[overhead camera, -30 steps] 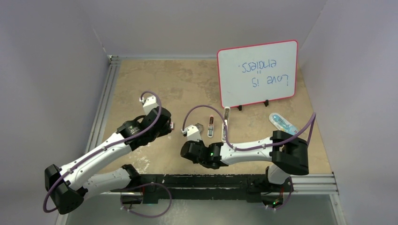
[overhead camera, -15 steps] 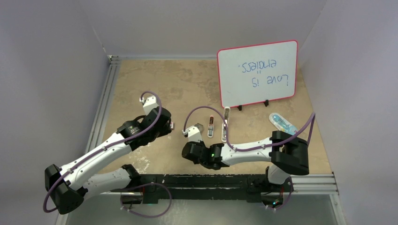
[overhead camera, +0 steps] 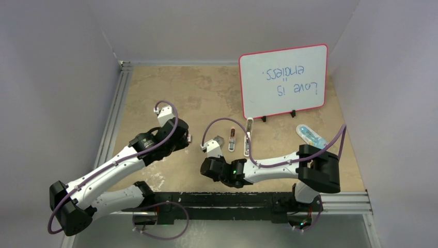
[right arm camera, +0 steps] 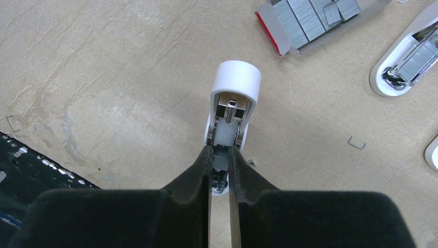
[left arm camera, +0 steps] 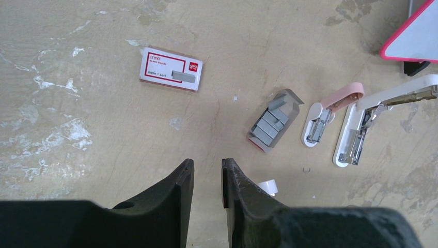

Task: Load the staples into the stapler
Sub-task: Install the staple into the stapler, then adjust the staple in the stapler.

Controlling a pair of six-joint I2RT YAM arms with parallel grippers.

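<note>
The staples [left arm camera: 272, 123] are grey strips in a small grey tray with a red edge; they also show in the right wrist view [right arm camera: 309, 19] and the top view [overhead camera: 219, 140]. The red-and-white box [left arm camera: 170, 68] lies apart to the left. A pink mini stapler [left arm camera: 330, 109] and a white stapler [left arm camera: 373, 120] lie open beside the tray. My right gripper [right arm camera: 220, 153] is nearly shut over an open small white stapler [right arm camera: 233, 98], just near of the tray. My left gripper [left arm camera: 207, 171] hovers slightly open and empty above bare table.
A pink-framed whiteboard [overhead camera: 284, 82] stands at the back right. A blue-and-white object [overhead camera: 311, 136] lies by the right arm. A loose staple [right arm camera: 356, 143] lies on the table. A metal rail [overhead camera: 112, 121] runs along the left edge.
My right gripper has shifted slightly toward the near edge. The left arm has not moved.
</note>
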